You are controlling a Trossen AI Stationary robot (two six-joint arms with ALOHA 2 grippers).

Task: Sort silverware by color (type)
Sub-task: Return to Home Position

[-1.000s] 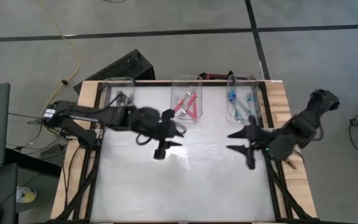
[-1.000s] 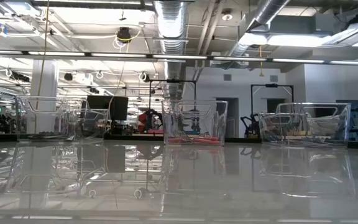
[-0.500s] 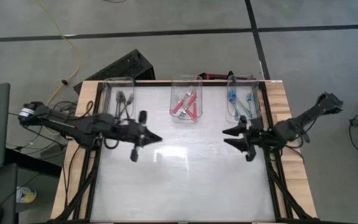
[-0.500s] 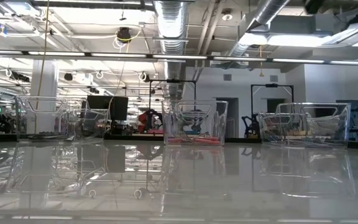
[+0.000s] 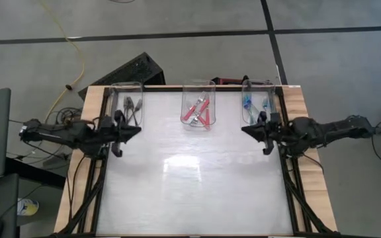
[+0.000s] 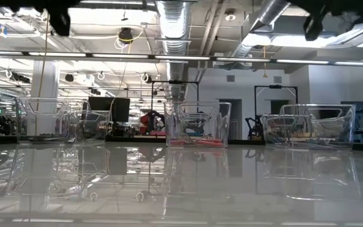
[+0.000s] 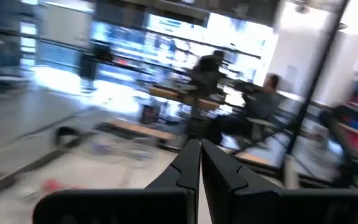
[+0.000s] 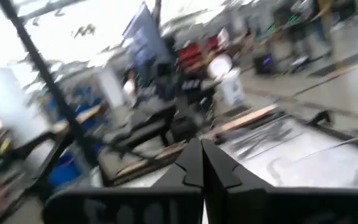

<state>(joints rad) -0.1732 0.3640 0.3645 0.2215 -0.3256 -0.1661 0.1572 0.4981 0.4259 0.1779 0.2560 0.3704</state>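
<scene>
The silverware lies sorted in three clear bins along the table's far edge. Grey metal forks are in the left bin. Red-handled forks are in the middle bin, and teal-handled forks are in the right bin. My left gripper hovers by the table's left edge, shut and holding nothing, its fingers together and about level. My right gripper hovers by the right edge, likewise shut with nothing in it, its fingers together.
The shiny metal table top stretches bare between the two arms and toward the near edge. In the low view the three bins stand in a row at the far edge, with parts of the arms high above.
Both arms have drawn back from the table's middle. My left gripper went toward the left edge and my right gripper a little toward the far edge. Both have tipped up from pointing down to about level. My right gripper's fingers have shut, with nothing between them.
</scene>
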